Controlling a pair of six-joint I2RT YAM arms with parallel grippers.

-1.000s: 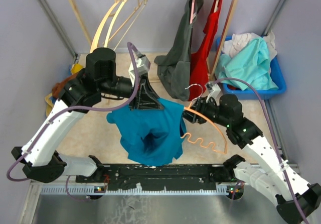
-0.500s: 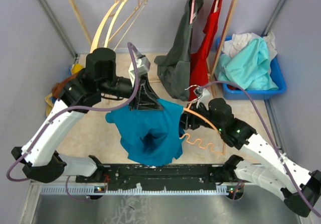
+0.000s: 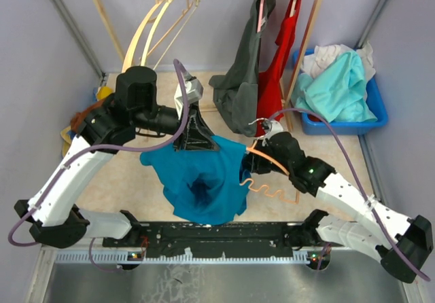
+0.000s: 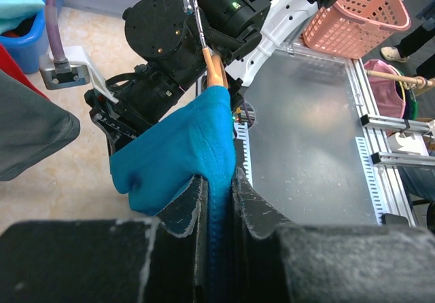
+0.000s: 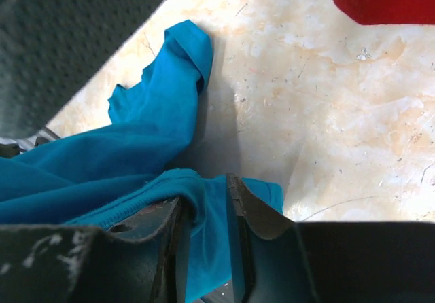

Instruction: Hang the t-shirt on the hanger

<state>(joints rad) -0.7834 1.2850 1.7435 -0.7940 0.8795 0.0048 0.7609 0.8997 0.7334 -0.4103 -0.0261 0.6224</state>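
Observation:
The teal-blue t-shirt (image 3: pixel 204 177) hangs bunched from my left gripper (image 3: pixel 197 140), which is shut on its collar edge; the cloth shows pinched between the jaws in the left wrist view (image 4: pixel 183 153). My right gripper (image 3: pixel 253 155) is closing on the shirt's right edge, below the orange hanger. The hanger's wavy bar trails right and down. In the left wrist view the hanger's (image 4: pixel 216 72) orange arm meets the top of the cloth. In the right wrist view the shirt (image 5: pixel 136 153) drapes over one finger of the gripper (image 5: pixel 207 198); the hanger is hidden there.
A clothes rack at the back carries cream hangers (image 3: pixel 160 24), a dark grey shirt (image 3: pixel 248 85) and a red garment (image 3: pixel 279 65). A blue bin (image 3: pixel 346 121) with an aqua garment (image 3: pixel 333 85) stands at the right. A pink basket (image 4: pixel 357 14) sits beyond the metal plate (image 4: pixel 306 133).
My right arm has moved down, its gripper closing further at the shirt's right edge. The left gripper has stayed in place with the shirt.

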